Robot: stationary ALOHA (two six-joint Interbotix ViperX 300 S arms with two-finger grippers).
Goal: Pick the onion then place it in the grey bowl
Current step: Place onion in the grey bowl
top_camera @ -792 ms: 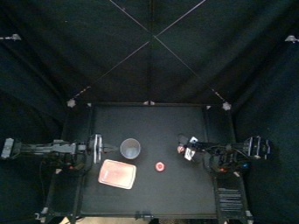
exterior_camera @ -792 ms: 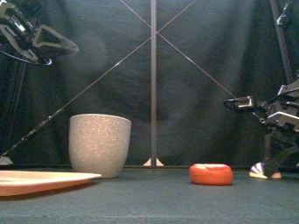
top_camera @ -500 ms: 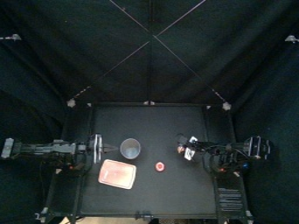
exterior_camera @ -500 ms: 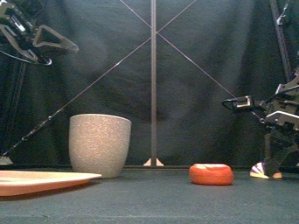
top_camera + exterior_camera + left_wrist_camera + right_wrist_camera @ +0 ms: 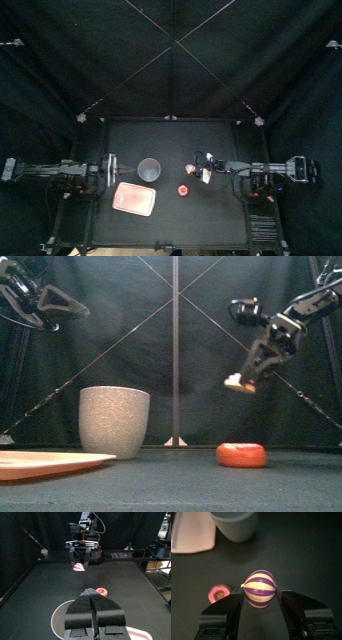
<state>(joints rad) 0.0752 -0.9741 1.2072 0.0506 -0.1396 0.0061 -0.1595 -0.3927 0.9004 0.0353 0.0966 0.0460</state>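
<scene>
My right gripper (image 5: 259, 598) is shut on the onion (image 5: 259, 588), a toy with purple and cream stripes. It hangs in the air above the table (image 5: 239, 382), right of the grey speckled bowl (image 5: 114, 421) and above a red toy food (image 5: 242, 454). From above, the right gripper (image 5: 203, 173) is near the table's middle, to the right of the grey bowl (image 5: 150, 168). The left wrist view shows the held onion (image 5: 79, 566) beyond the shut left gripper (image 5: 90, 592). My left gripper (image 5: 110, 170) rests at the left, raised (image 5: 44, 301).
A flat pink tray (image 5: 135, 198) lies in front of the grey bowl, at the front left (image 5: 47, 463). The red toy food (image 5: 183, 190) lies on the table just right of the tray, also seen under the onion (image 5: 219, 592).
The right gripper has lifted the onion off the table at the right and carried it up and left toward the middle. The left arm has not moved.
</scene>
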